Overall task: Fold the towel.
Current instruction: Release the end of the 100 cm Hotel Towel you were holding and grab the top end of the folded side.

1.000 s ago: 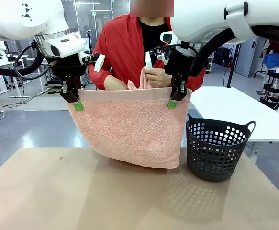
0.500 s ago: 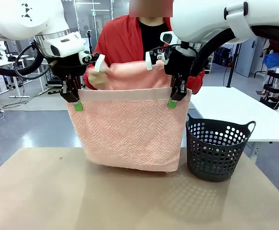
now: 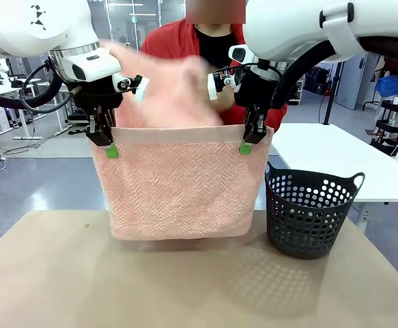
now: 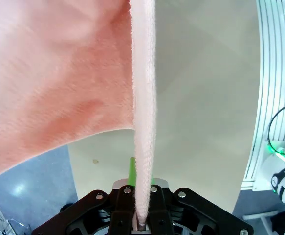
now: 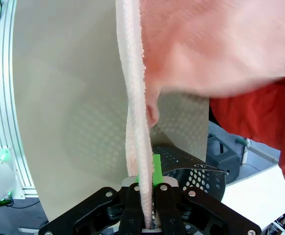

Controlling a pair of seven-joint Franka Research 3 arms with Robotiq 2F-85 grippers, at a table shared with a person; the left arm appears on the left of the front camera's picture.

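In the front view, my left gripper [image 3: 108, 141] and right gripper [image 3: 248, 140] each pinch a top corner of the towel [image 3: 178, 184], green pads clamped on its hem band. It hangs flat between them, facing me, above the table [image 3: 185, 294]. I can't tell whether its lower edge touches the tabletop. Behind the hem, more of the towel is raised in a blurred pink mass in front of the person [image 3: 216, 48]. A black basket [image 3: 309, 213] stands on the table just right of the towel.

In the left wrist view, the gripper [image 4: 140, 196] is closed on the towel's [image 4: 59, 73] edge, which runs straight up from the fingers. The rest billows off to one side over the table [image 4: 196, 122].

The right wrist view is much the same. The gripper [image 5: 144, 196] is clamped on the edge of the towel [image 5: 220, 39]. The basket [image 5: 193, 169] and a red sleeve [image 5: 259, 117] lie beyond it.
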